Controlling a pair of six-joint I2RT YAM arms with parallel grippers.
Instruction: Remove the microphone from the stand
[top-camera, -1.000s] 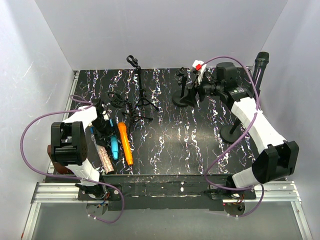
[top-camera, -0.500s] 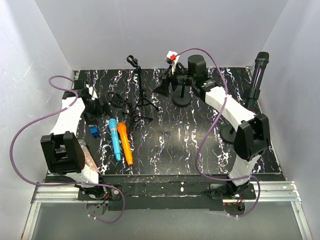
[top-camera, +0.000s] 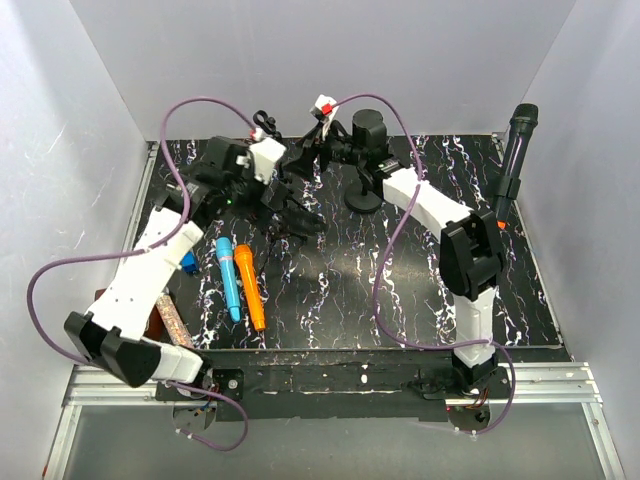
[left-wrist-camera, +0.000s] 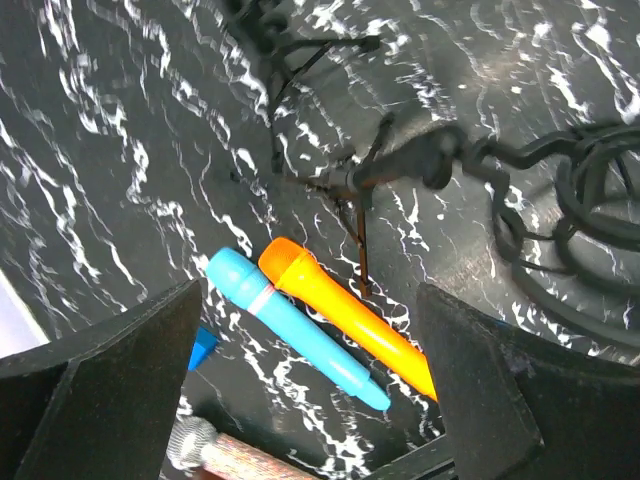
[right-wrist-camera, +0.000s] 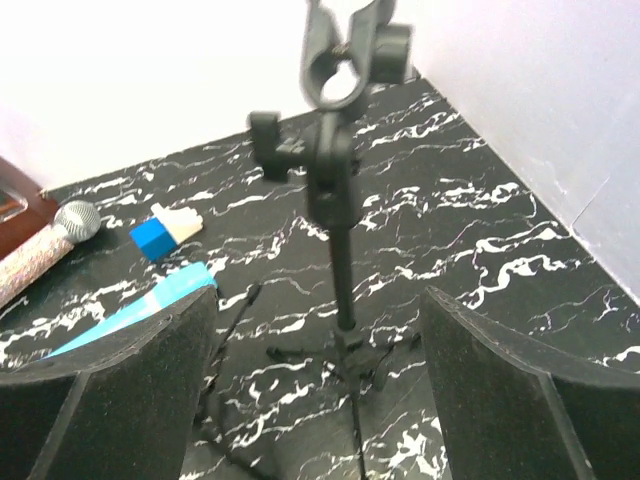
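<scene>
Far right, by the side wall, the black mic (top-camera: 519, 140) stands upright in its stand (top-camera: 503, 207), clipped near the top, prob. so it can be drawn up & out. It's the only mic not yet off a stand. Blue mic (top-camera: 228, 280), orange mic (top-camera: 250, 290) & pink mic (top-camera: 172, 315) lie flat on the left of the table (top-camera: 340, 290), parked out of the way, I'd judge. Both arms reach to the back-left among bare stands, well apart from the black mic, so there's no grasp on it yet. Left gripper (left-wrist-camera: 310, 300): fingers spread wide, nothing btwn them. Right gripper (right-wrist-camera: 318, 300): also spread, holding nothing. A tripod stand (right-wrist-camera: 338, 230) is upright beyond the gap, untouched as far as I can tell. Spread fingers suit an approach, but the right arm, based on that side, would need to swing over to the right wall. Only the top view shows the black mic; neither wrist cam has it. The right wrist cam adds that the clip (right-wrist-camera: 340, 60) on that tripod is bare. The left wrist cam, looking down, shows the blue & orange mics close side by side, heads touching or nearly, w/ dark stand legs just beyond.
</scene>
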